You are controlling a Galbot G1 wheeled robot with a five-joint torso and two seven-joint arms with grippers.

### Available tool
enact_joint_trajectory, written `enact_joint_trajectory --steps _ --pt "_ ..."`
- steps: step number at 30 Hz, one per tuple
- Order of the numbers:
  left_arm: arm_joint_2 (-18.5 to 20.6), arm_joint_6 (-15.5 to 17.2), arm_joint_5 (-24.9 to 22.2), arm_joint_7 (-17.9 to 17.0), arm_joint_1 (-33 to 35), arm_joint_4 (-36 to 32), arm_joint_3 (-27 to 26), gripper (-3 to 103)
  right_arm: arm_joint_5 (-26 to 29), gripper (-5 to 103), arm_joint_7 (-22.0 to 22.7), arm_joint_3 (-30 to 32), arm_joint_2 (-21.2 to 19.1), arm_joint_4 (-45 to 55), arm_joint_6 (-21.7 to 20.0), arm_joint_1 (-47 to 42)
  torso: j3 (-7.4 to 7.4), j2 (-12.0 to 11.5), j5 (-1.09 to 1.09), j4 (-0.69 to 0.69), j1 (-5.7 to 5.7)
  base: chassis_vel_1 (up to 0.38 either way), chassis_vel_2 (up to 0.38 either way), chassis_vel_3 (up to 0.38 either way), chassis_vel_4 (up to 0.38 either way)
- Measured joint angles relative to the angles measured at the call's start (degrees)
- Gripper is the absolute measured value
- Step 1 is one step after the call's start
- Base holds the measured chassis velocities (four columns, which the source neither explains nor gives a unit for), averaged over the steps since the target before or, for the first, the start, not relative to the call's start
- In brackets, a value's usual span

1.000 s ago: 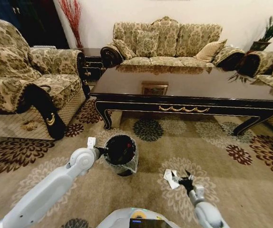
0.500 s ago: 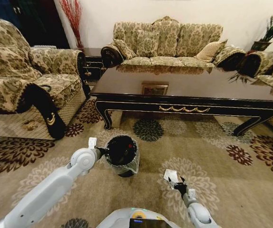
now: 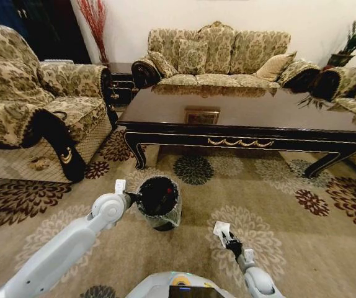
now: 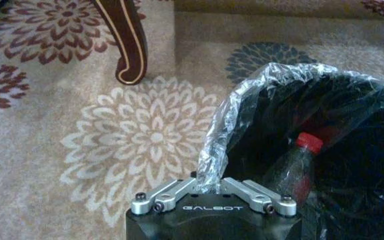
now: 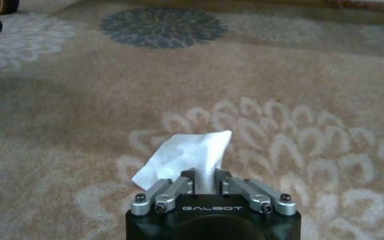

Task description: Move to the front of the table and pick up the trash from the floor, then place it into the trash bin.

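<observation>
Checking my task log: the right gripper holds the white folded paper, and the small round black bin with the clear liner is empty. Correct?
Not empty. The left wrist view shows a clear plastic bottle with a red cap inside the small round black bin. The right gripper does hold the white folded paper.

Arms pale grey-white, rounded links; wrist blocks black, marked "GALBOT"; silver linkage bars [image 5: 172, 192] with dark screws.

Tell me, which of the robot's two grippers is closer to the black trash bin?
Left. The left gripper is at the trash bin, shut on the rim of its clear liner bag. The right gripper is off to the bin's right above the carpet, holding white paper.
</observation>
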Motion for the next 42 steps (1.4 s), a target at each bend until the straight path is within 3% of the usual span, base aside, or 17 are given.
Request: enact_joint_trajectory --steps 5,14,22,25,34,42 --pt "-0.31 0.00 0.25 -0.15 0.35 -0.32 0.94 2 -0.68 3 0.18 0.59 -0.66 2.13 0.35 -1.72 0.00 0.00 0.00 0.00 0.00 0.000 0.000 0.000 0.000" --pt "-1.27 0.00 0.25 -0.83 -0.64 -0.41 3.35 2 3.84 0 0.78 4.10 -3.46 14.14 -1.04 -7.24 0.00 0.00 0.01 -0.02 0.00 0.000 0.000 0.000 0.000" --pt "-3.19 0.00 1.03 -2.91 -0.59 -0.80 5.15 2 5.58 0 1.68 6.71 -9.81 31.72 -1.54 -12.81 0.00 0.00 0.01 0.06 0.00 0.000 0.000 0.000 0.000" --pt "-4.65 0.00 1.01 -3.27 -2.98 0.42 7.26 2 5.40 0 1.70 8.43 -10.66 38.84 -1.54 -15.86 0.00 0.00 0.01 -0.02 0.00 0.000 0.000 0.000 0.000" --pt "-8.22 0.00 1.73 -3.77 -12.65 4.69 18.72 2 3.10 0 1.19 10.12 -10.83 55.57 -2.80 -22.38 0.00 0.00 0.02 0.00 0.00 0.000 0.000 0.000 0.000" --pt "-14.67 0.00 -0.45 -6.55 -22.17 7.04 29.87 2 2.34 0 -0.20 8.52 -11.10 57.19 -3.42 -23.33 0.00 0.00 0.02 -0.02 0.00 0.000 0.000 0.000 0.000"
